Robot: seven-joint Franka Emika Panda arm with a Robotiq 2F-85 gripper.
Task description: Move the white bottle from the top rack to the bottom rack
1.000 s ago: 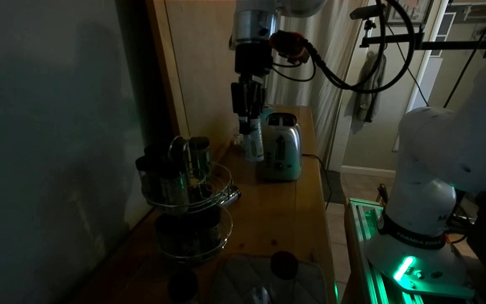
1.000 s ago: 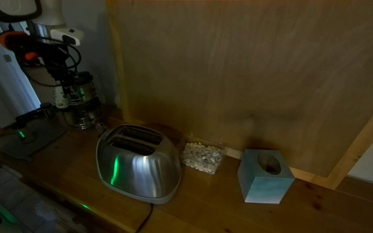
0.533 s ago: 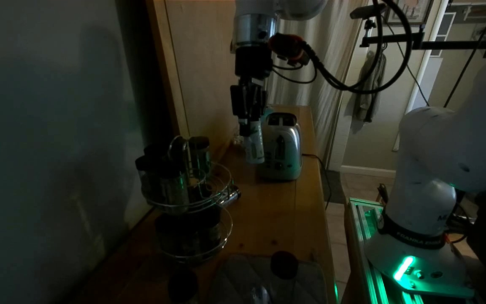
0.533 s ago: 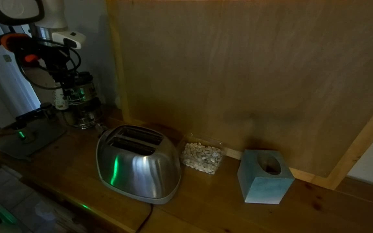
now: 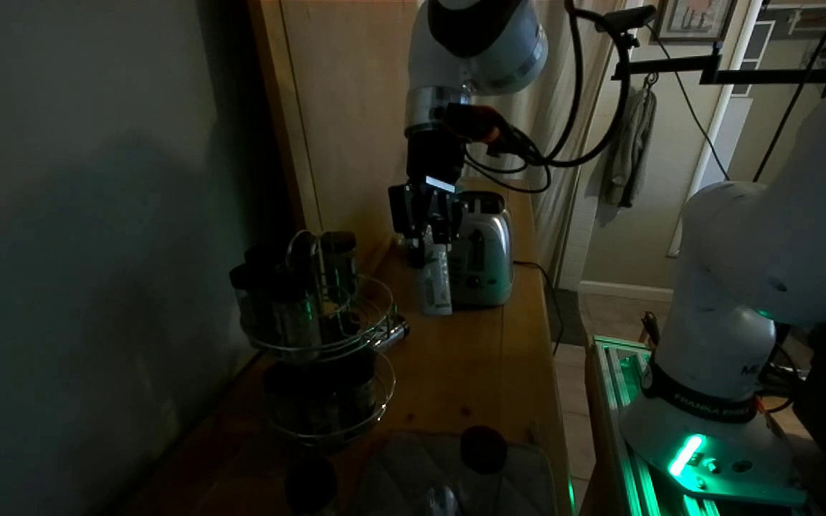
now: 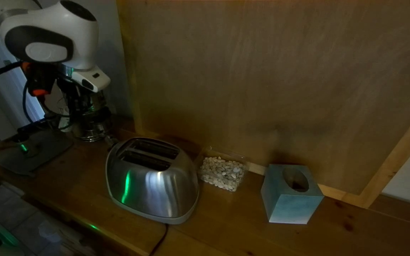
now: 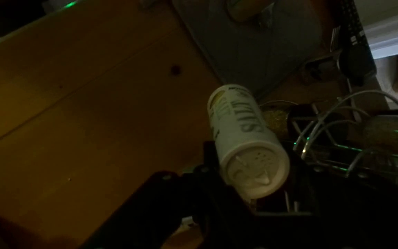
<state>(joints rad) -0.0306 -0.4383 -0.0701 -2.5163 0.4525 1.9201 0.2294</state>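
1. In an exterior view, we are seeing the pincer (image 5: pixel 431 245) clamping the white bottle (image 5: pixel 436 287), mid-frame.
2. Left of it, we are finding the top rack (image 5: pixel 352 343) and, beneath, the bottom rack (image 5: pixel 347 432), towards lower left.

Dark-lettered white bottle (image 7: pixel 242 129), light-blue box (image 6: pixel 292 199)

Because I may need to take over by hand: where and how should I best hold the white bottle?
I would grip the white bottle around its lower body, coming from the side away from the wire stand: the gripper holds it near the lid, leaving that straight, round part uncovered.
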